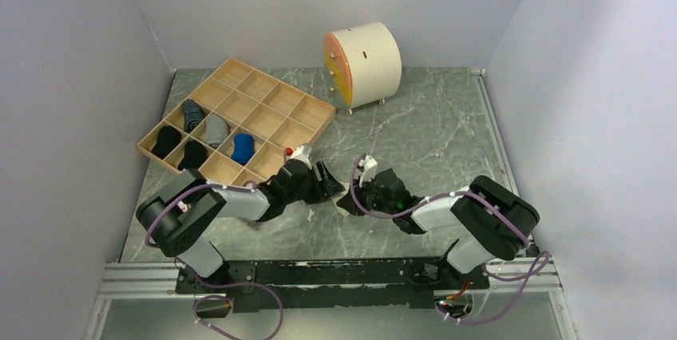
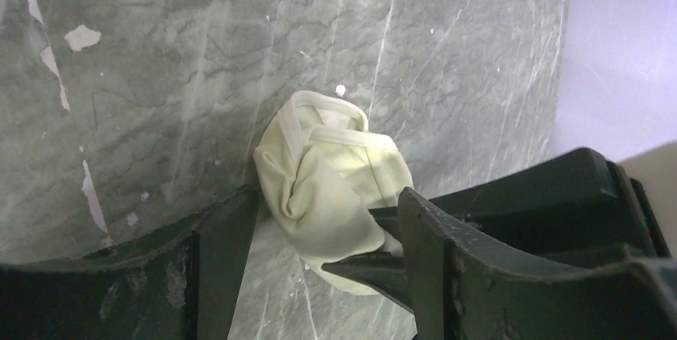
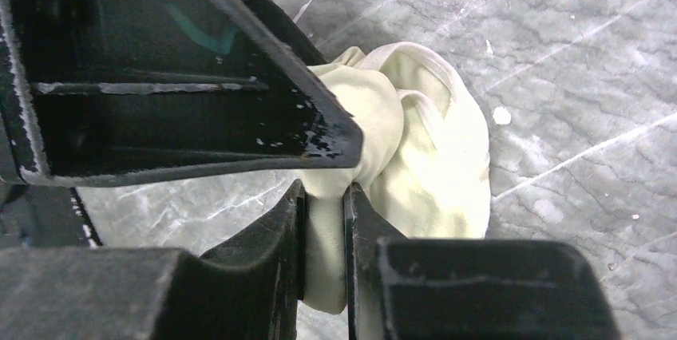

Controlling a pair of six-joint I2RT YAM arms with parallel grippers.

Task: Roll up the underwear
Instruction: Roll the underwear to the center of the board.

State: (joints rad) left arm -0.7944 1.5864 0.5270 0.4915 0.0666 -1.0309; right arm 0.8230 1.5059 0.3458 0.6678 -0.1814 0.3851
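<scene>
From the top camera the left tool (image 1: 326, 179) and the right tool (image 1: 351, 198) are seen meeting tip to tip over the middle of the desk (image 1: 431, 140), and the cloth between them is partly hidden by their heads. Only in the wrist views is the underwear (image 2: 327, 172) shown clearly: a pale yellow bundle with a white band, bunched on the desk.

In the right wrist view the right tool is seen nearly closed, with a fold of the underwear pinched between its two fingers (image 3: 279, 268). The rest of the bundle lies just ahead of its tips.

The left tool is held wide open astride the same bundle and nothing is gripped by it. One finger (image 2: 223, 260) stands just beside the cloth's edge; whether it touches cannot be told. The other finger (image 2: 431, 260) is set against the opposite side. In the right wrist view a left-tool finger (image 3: 271, 61) is seen as a black wedge lying over the bundle.

Ahead of both tools bare marbled desk is seen. Ahead and to the left of the left tool, near its wrist, a wooden tray (image 1: 259, 85) holds dark and grey rolls and a blue roll (image 1: 243, 147). Well ahead of the right tool a cream drum-shaped cabinet (image 1: 367, 61) stands. The side wall (image 1: 591, 77) lies well apart on its right.
</scene>
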